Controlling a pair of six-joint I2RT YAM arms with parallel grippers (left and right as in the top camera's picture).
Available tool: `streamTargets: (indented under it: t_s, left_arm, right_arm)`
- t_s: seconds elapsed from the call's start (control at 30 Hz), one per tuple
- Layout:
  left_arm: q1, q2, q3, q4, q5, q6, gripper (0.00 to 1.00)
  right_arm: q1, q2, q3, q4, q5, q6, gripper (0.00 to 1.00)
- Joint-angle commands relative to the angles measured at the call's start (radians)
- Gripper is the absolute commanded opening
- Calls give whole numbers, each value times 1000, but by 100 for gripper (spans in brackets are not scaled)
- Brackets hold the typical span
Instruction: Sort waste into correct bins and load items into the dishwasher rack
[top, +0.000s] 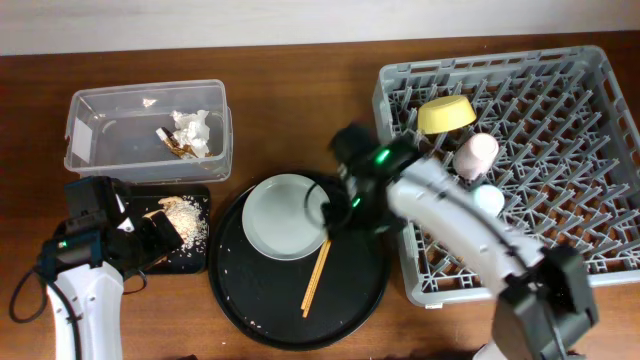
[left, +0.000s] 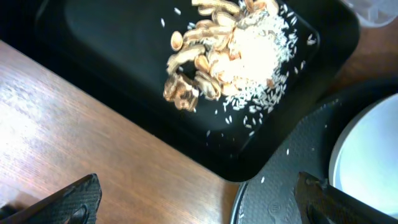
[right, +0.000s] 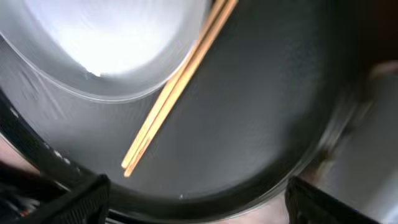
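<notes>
While left gripper (left: 198, 186) gapes wide, right gripper (right: 198, 185), seemingly empty, spreads above chopsticks (right: 177, 87).

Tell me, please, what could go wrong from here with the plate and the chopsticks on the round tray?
1. The chopsticks touch the rim of the plate, so moving one may drag the other.
2. The chopsticks lie flat and thin on the round tray; the open right gripper may catch only one, or slip off both.

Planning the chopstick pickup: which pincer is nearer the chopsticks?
Right. The right pincer hovers right by the chopsticks; the left pincer is far off, at the small black tray.
</notes>
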Motion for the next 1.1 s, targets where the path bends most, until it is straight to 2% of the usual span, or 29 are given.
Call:
streamTargets:
  t_s: [0.0,0.17,0.37,0.47,0.57,0.67,0.9,1.07]
  left_arm:
    - [5,-10,0,-3,5,-6,98]
    - [5,-10,0,-3,5,-6,98]
    - [5,-10,0,-3,5,-6,98]
    - [5,-10,0,-3,5,-6,98]
    - [5,-10,0,-3,5,-6,98]
    - [5,-10,0,-3,5,-6,98]
    - [5,-10,0,-3,5,-6,98]
    - [5,-10,0,-3,5,-6,98]
  right_arm:
    - [114,16,-142,128,53,196,88]
    - [230,70,-213,232,135,297,87]
    - [243,150,-217,243,171,359,85]
    - [243,164,-217,224,186,393,83]
    - [214,161,-215,127,282,521,84]
    - [156,142,-197,95,280,485,84]
    - [151,112,-106,64,240,340,88]
    - [151,82,-41,53,240,323,88]
